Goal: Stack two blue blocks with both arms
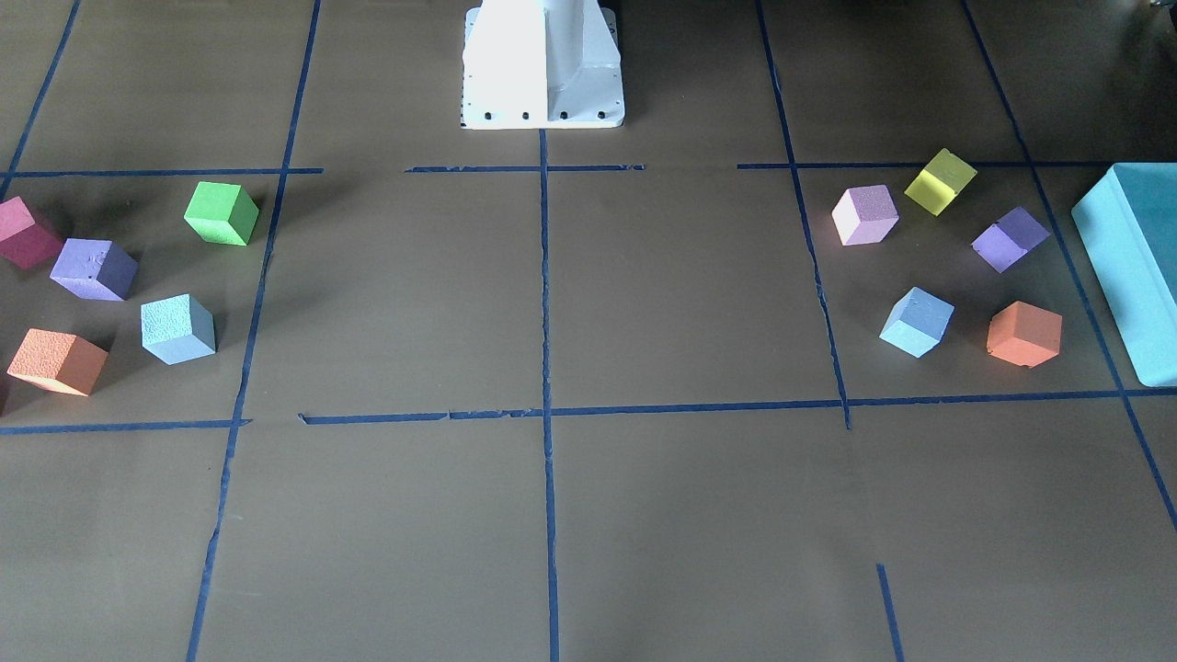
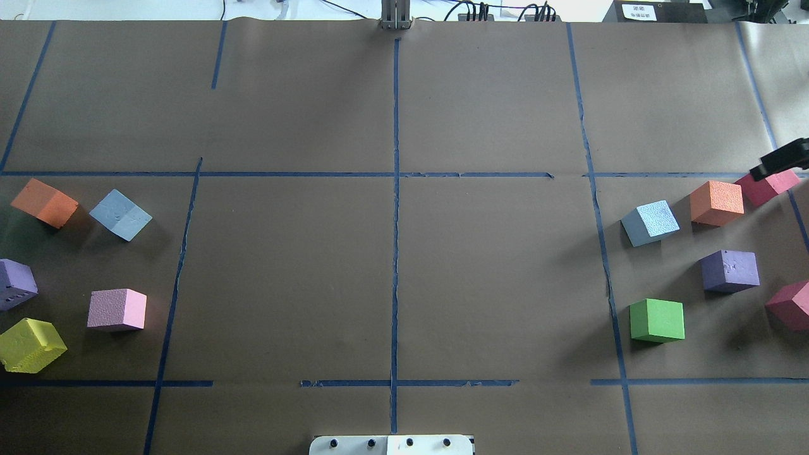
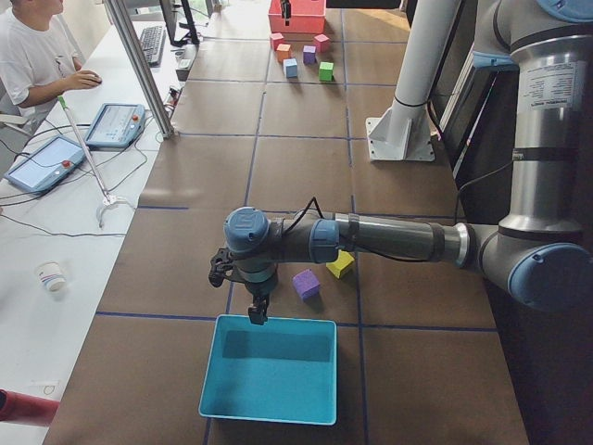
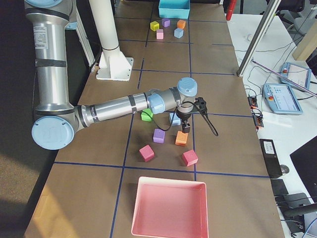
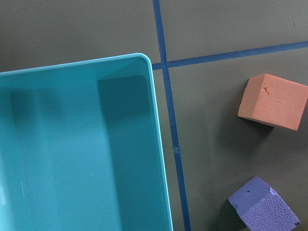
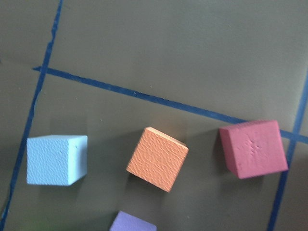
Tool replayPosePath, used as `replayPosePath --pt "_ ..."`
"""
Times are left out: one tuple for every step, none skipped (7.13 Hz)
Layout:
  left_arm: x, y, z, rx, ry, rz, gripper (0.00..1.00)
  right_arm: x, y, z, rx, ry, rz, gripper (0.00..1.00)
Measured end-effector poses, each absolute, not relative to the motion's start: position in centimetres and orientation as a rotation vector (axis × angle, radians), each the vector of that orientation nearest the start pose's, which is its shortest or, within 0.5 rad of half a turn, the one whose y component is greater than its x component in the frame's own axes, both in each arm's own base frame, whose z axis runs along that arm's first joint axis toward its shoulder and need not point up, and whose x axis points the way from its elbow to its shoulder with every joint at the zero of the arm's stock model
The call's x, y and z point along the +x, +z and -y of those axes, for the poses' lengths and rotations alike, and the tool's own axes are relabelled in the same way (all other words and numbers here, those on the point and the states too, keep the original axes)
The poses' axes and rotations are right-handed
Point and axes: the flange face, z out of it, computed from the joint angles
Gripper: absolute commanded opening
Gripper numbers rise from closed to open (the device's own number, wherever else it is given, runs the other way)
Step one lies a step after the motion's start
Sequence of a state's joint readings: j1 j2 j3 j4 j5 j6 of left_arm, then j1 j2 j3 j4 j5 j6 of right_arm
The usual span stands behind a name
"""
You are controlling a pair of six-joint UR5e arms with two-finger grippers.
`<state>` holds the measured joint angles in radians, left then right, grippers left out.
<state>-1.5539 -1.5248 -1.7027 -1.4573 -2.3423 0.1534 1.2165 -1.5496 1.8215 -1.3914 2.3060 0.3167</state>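
One sky-blue block [image 2: 121,214] lies on the robot's left side, next to an orange cube; it also shows in the front view [image 1: 917,322]. The other blue block [image 2: 650,222] lies on the right side, and shows in the front view [image 1: 177,329] and the right wrist view [image 6: 57,160]. My left gripper [image 3: 258,313] hangs over the near rim of the teal box [image 3: 213,366]; I cannot tell its state. My right gripper [image 4: 186,128] hovers above the orange cube [image 4: 181,138], beside the blue block [image 4: 174,118]. Only a black part of it shows overhead [image 2: 780,159]; its state is unclear.
Orange, purple, pink and yellow cubes [image 2: 28,344] surround the left blue block. Orange [image 2: 716,202], purple, green [image 2: 657,320] and red cubes surround the right one. A pink tray [image 4: 138,208] lies at the right end. The white pedestal [image 1: 542,64] stands at the robot's edge.
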Motion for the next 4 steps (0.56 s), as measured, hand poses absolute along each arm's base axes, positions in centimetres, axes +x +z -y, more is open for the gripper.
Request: replayPosePath --pt "-5.6 62.8 47.0 0.026 0.151 -0.772 1.0 -16.2 49.5 49.4 0.187 -0.178 0.817 1.0" --pt "-5.6 62.7 47.0 0.027 0.151 -0.772 1.0 -19.8 49.2 48.6 0.199 -0.174 0.812 1.0" --pt "-5.6 62.7 47.0 0.028 0.151 -0.772 1.0 -22.2 49.2 48.2 0.203 -0.182 0.807 1.0" --pt "-5.6 62.7 47.0 0.028 0.152 -0.772 1.0 -23.8 49.4 48.1 0.195 -0.187 0.804 1.0"
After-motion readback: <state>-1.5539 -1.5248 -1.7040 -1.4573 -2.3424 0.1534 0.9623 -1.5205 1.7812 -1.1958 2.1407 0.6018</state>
